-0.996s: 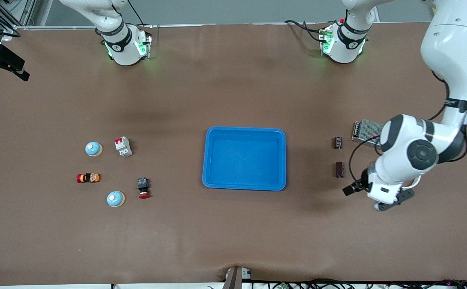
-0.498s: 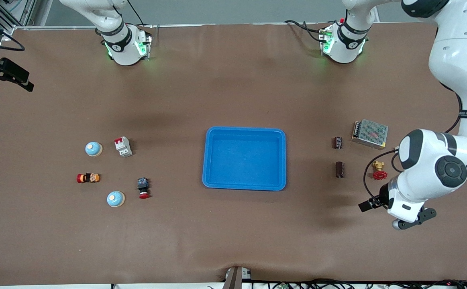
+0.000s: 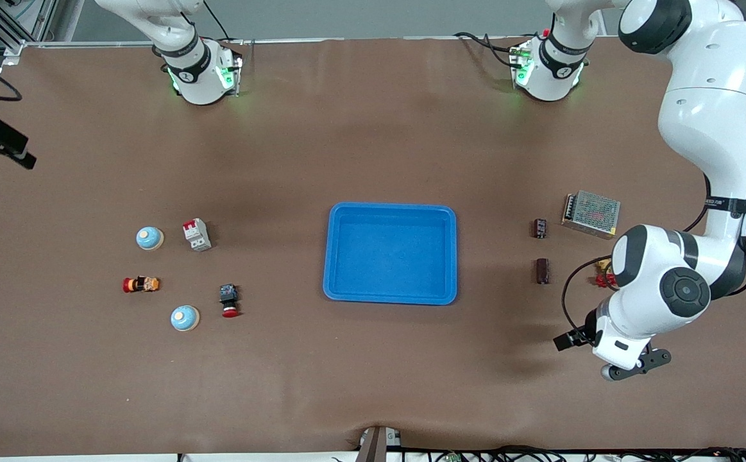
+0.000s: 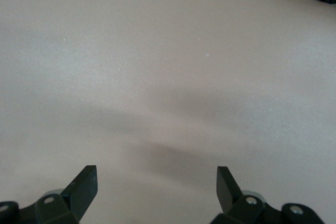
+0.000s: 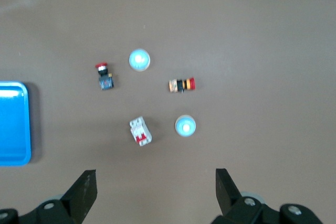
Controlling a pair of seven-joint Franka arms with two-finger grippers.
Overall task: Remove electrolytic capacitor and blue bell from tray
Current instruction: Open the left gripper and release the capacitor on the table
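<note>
Tray (image 3: 390, 207), in the front view, sits at the middle of the frame and its blue floor is bare, so by my reading nothing is left in it to take out. Two dark capacitors stand on the worktop toward the left arm's end, the upper capacitor (image 3: 540, 228) and the lower capacitor (image 3: 542, 271), each with its long axis running up and down the frame. Two bells lie toward the right arm's end, the upper blue bell (image 3: 149, 238) and the lower blue bell (image 3: 185, 317). The left tool (image 3: 629, 369) hangs over bare worktop low in the frame. The lower capacitor is the nearest task thing to it, higher in the frame and toward the tray, well apart from the fingers. The left arm is plainly the nearer one to both capacitors. In the left wrist view the left tool (image 4: 156, 187) is spread wide with only brown worktop between its fingers. In the right wrist view the right tool (image 5: 155, 192) is likewise spread and empty, high over the bells, one bell (image 5: 185, 126) and the other (image 5: 139, 60), with the tray's rim (image 5: 28, 124) at the frame's edge. That arm is moving.
</note>
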